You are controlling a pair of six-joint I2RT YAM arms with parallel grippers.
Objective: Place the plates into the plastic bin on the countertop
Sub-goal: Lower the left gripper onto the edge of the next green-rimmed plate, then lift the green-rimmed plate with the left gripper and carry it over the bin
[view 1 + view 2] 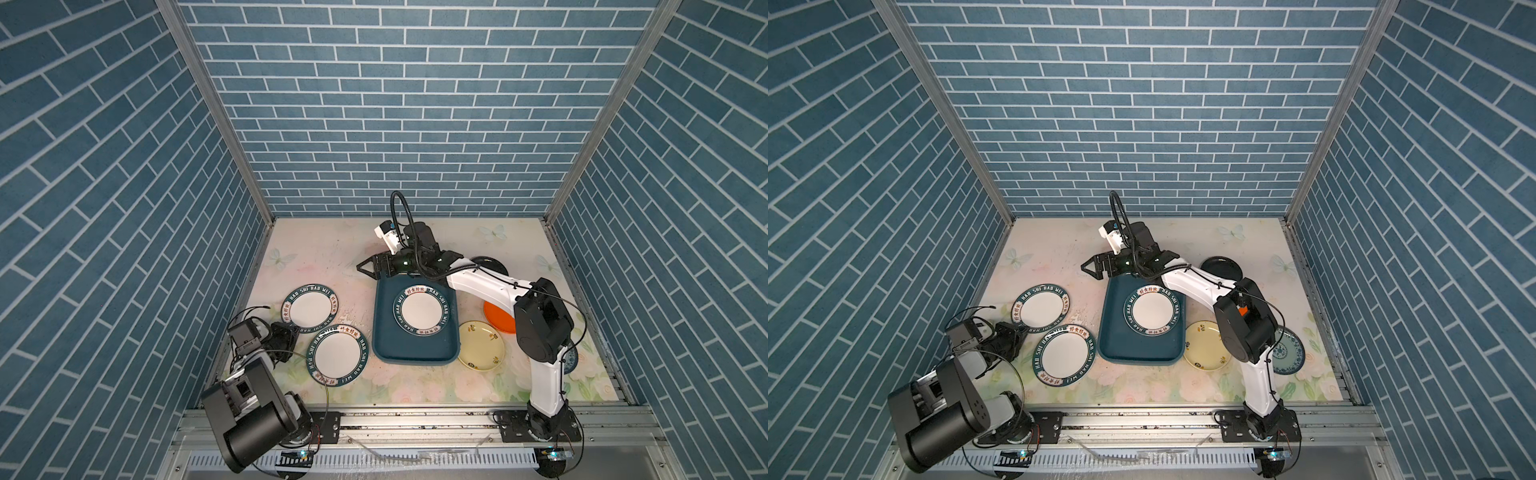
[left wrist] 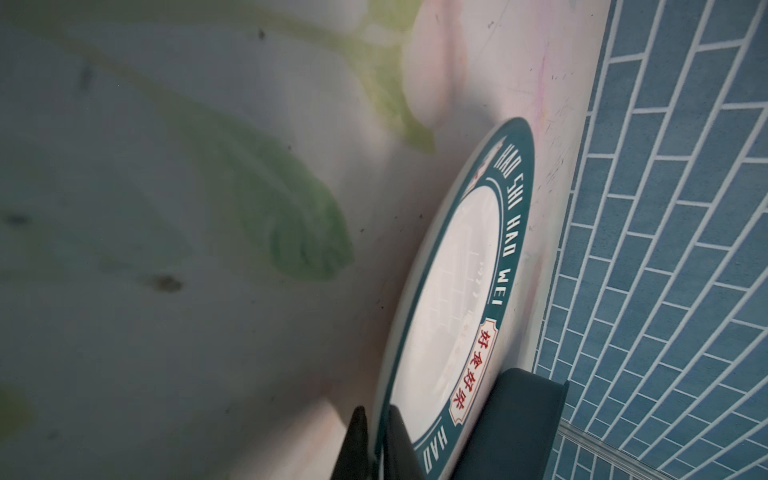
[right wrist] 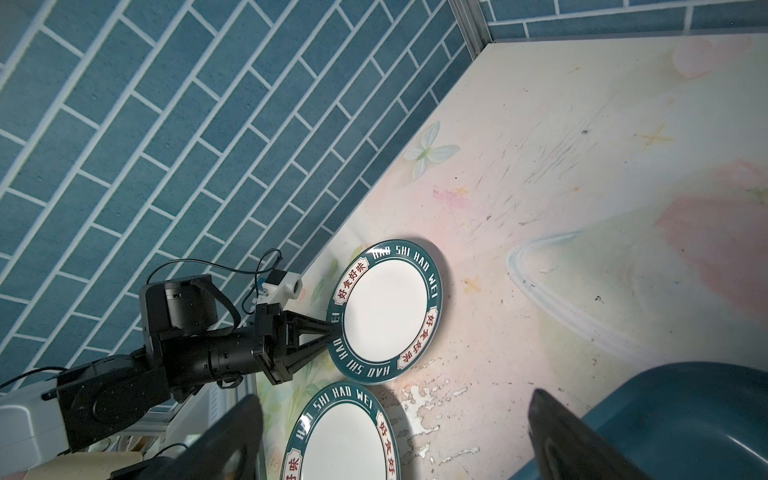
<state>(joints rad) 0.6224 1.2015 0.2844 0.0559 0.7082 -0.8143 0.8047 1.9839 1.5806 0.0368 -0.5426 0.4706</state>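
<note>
Left pincer (image 3: 332,328) pressed together on the rim of the first lettered plate (image 3: 388,309), pinching it. That plate looks flat on the tabletop (image 1: 324,249), near the left wall. Second lettered plate (image 1: 337,355) lies just beside it, no pincer on it. Right pincer (image 1: 365,270) spread wide, empty, hanging by the far end of the plastic bin (image 1: 384,345). Bin holds only the third lettered plate (image 1: 423,311). Outside the bin, on its right: cream-yellow plate (image 1: 481,345), orange plate (image 1: 496,324) partly hidden by the arm, black plate (image 1: 492,262), blue-patterned plate (image 1: 1287,351). Tally: one in, six left. Early going, by my reading.
</note>
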